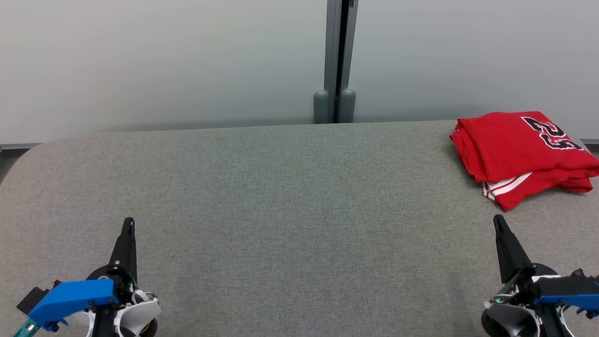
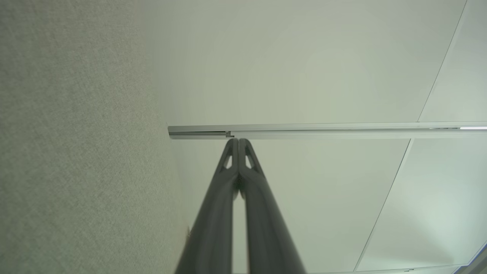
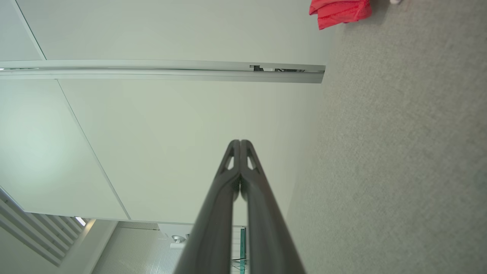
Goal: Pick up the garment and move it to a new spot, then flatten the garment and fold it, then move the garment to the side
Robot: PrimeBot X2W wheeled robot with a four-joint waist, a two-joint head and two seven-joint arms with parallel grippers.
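The garment (image 1: 519, 150) is a red jersey with black-and-white numerals and white striped trim, lying folded at the far right of the grey table (image 1: 290, 196). A red corner of the garment (image 3: 338, 13) shows at the top of the right wrist view. My right gripper (image 1: 497, 220) is shut and empty near the front right, a short way in front of the garment and apart from it. Its fingertips (image 3: 239, 142) press together. At the front left my left gripper (image 1: 128, 221) is shut and empty, far from the garment, its tips (image 2: 239, 140) meeting.
A pale frosted wall with a grey vertical post (image 1: 338, 61) runs behind the table's far edge. The table's left corner is rounded (image 1: 28, 154). Bare grey felt lies between the two grippers.
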